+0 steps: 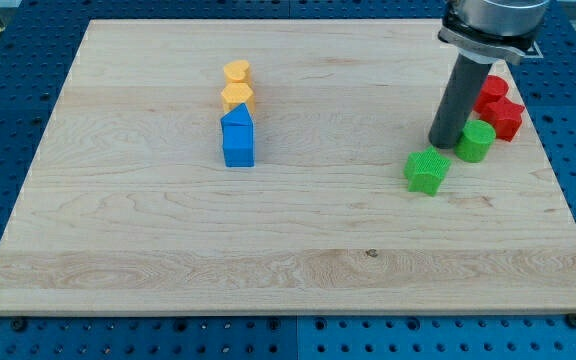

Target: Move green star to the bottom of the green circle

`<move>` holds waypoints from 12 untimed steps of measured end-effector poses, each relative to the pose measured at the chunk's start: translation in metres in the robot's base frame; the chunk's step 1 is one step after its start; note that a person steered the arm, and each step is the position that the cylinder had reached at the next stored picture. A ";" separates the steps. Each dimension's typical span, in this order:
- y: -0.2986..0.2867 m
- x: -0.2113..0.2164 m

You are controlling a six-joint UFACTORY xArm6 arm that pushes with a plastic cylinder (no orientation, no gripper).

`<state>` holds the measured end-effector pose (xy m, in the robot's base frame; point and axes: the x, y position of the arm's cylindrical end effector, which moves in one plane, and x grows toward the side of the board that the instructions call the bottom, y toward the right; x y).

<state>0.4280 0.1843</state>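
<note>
The green star [427, 171] lies on the wooden board [168, 240] at the view's right. The green circle [476, 141] stands just up and to the right of it, a small gap apart. My tip [442, 144] rests on the board right above the green star and against the left side of the green circle. The dark rod rises from there to the arm at the view's top right.
Two red blocks [498, 106] sit just above and right of the green circle, near the board's right edge. At centre left, two yellow blocks [237, 85] and two blue blocks [237, 137] form a column.
</note>
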 end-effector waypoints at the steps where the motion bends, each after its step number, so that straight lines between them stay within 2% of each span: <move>1: 0.011 0.000; 5: 0.034 0.001; 6: 0.023 0.001; 8: -0.068 -0.010; 9: -0.090 -0.003; 10: -0.085 0.024; 12: -0.085 0.026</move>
<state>0.4537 0.0997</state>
